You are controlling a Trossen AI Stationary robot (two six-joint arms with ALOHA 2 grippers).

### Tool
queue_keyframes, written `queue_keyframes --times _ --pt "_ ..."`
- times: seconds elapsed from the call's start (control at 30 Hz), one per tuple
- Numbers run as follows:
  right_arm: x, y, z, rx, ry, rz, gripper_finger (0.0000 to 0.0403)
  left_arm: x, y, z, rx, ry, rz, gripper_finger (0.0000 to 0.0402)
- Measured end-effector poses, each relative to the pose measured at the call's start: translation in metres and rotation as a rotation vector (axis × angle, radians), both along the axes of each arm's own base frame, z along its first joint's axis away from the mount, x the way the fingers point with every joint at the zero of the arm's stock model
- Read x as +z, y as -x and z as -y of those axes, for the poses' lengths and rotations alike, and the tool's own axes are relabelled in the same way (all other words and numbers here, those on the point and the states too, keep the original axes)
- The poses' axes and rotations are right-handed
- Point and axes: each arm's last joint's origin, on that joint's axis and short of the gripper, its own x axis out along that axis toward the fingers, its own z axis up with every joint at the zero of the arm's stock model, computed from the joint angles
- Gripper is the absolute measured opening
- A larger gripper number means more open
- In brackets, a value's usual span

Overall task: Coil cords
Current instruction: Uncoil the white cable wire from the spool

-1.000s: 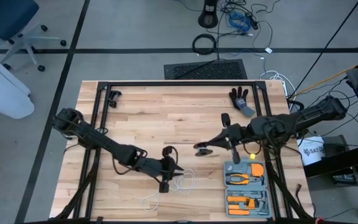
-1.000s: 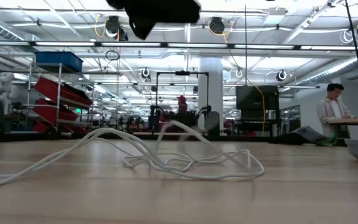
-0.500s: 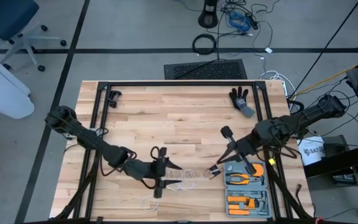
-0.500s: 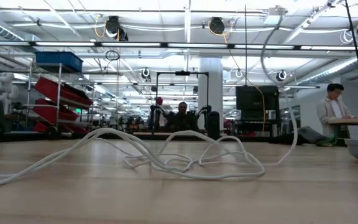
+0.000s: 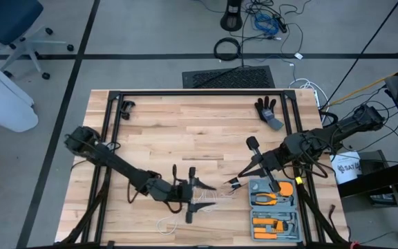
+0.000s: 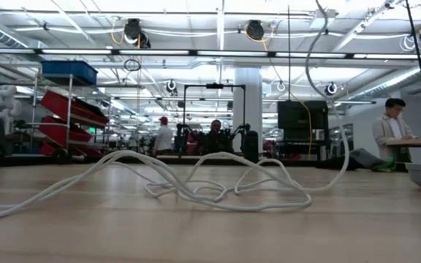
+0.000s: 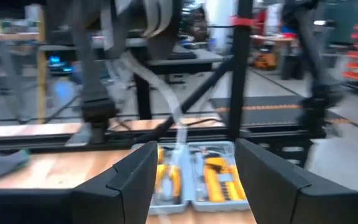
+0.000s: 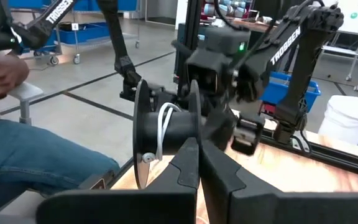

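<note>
Holding the small round black reel (image 8: 146,134) pinched tight in right gripper (image 5: 235,182), probably for winding; left gripper (image 5: 197,191) spread open over the thin white cord (image 6: 196,183).

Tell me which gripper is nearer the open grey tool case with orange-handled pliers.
Right. The right gripper, shut on the black reel, sits just beside the tool case; the open left gripper is farther off, over the loose white cord.
</note>
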Motion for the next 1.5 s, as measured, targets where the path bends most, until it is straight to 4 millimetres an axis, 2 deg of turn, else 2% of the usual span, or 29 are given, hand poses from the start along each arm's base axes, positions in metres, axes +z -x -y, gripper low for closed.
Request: queue_keyframes --times 0.1,0.3,0.47,0.6,0.83,1.17,1.37,1.5 --pt "0.0 0.0 0.0 0.0 0.0 -0.001 0.0 -0.011 -0.008 -0.006 0.071 0.0 -0.002 0.0222" --pt "0.0 0.0 0.0 -0.001 -0.001 -0.001 0.0 -0.032 -0.017 -0.008 0.092 -0.039 -0.028 0.0222" --pt "0.0 0.0 0.0 -0.002 -0.002 -0.002 0.0 -0.036 -0.025 -0.006 0.095 -0.063 -0.011 0.0222" --pt "0.0 -0.001 0.001 -0.009 -0.002 -0.002 0.0 -0.036 -0.033 0.002 0.063 -0.147 0.003 0.0222" --pt "-0.001 -0.001 0.003 -0.018 -0.003 -0.011 0.0 -0.038 -0.045 0.008 0.064 -0.159 0.002 0.0214" --pt "-0.001 -0.001 0.003 -0.02 -0.02 -0.02 0.0 -0.036 -0.04 0.014 0.112 -0.263 -0.002 0.0113" --pt "-0.002 -0.001 0.003 -0.02 -0.018 -0.028 0.0 -0.031 -0.034 0.01 0.129 -0.324 -0.111 0.0074" --pt "-0.002 -0.001 0.003 -0.031 -0.019 -0.029 0.0 -0.02 -0.026 0.008 0.121 -0.343 -0.171 0.0032"
